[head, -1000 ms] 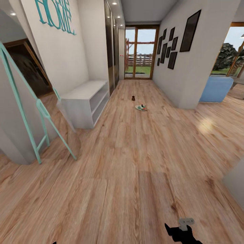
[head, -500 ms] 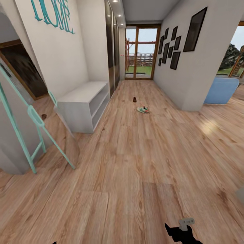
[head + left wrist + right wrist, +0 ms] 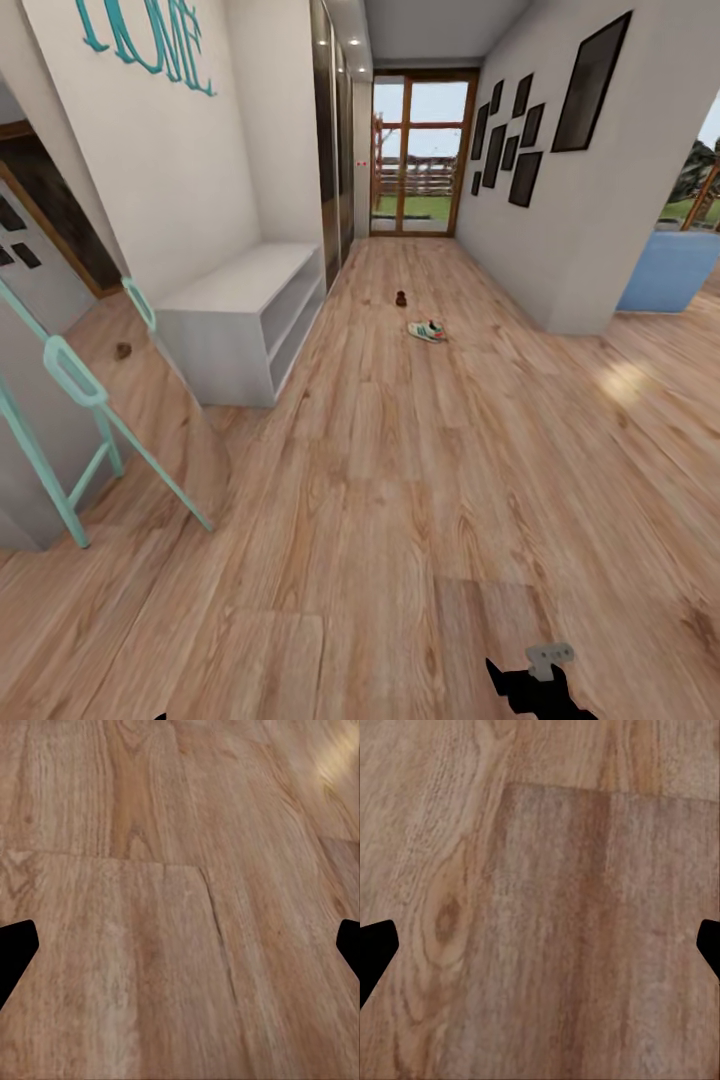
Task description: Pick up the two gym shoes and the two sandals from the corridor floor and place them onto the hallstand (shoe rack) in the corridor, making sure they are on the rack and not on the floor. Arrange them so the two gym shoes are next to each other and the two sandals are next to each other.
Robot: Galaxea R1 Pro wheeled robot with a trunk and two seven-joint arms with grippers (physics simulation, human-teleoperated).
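Note:
Far down the corridor floor (image 3: 400,500) lies one off-white gym shoe (image 3: 427,331) with green and red accents. A small dark brown object (image 3: 401,298), perhaps a sandal, sits just beyond it. Another small brown object (image 3: 124,351) shows in the mirror left of the white cabinet. The hallstand is in view. My right gripper (image 3: 535,685) shows at the bottom edge of the head view. In the wrist views, the left gripper (image 3: 180,945) and right gripper (image 3: 540,945) hang over bare planks, fingers wide apart and holding nothing.
A plain low white bench-cabinet (image 3: 245,320) stands against the left wall. A teal frame (image 3: 90,440) leans at the near left. Glass doors (image 3: 420,155) close the far end. A blue seat (image 3: 675,270) sits past the right wall corner.
The whole view has shifted as the camera moved forward along the corridor. The cabinet and shoe look nearer, and the brown object at the left has come into view.

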